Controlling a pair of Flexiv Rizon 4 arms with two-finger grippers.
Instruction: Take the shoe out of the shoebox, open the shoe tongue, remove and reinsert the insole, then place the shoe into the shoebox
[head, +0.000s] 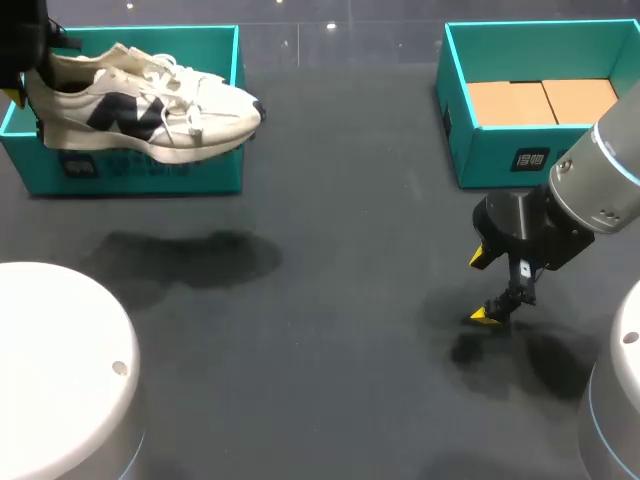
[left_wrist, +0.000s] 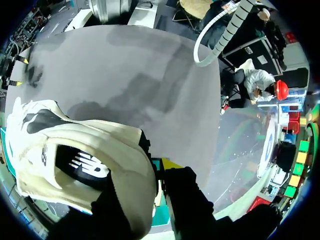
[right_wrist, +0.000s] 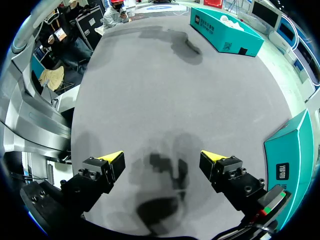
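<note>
Closest in, seen from the left wrist, my left gripper (left_wrist: 151, 174) pinches the padded heel collar of the cream lace-up running shoe (left_wrist: 95, 145). One black finger sits inside the heel opening and the yellow-tipped one outside, drawn close with only the collar between them. That hold is the weak spot, I judge: the whole length of the shoe sticks out sideways from a narrow grip on soft padding. A quick swing could make it pivot or slip, and the toe could clip a wall of the teal cardboard shoebox (head: 140, 175) above whose rim it hangs. Farther off, over the dark grey table (head: 330, 300), my right gripper (head: 483, 288) hovers with fingers spread wide, holding and touching nothing, near a second teal box (head: 490, 150) lined with brown cardboard (head: 540, 100).
</note>
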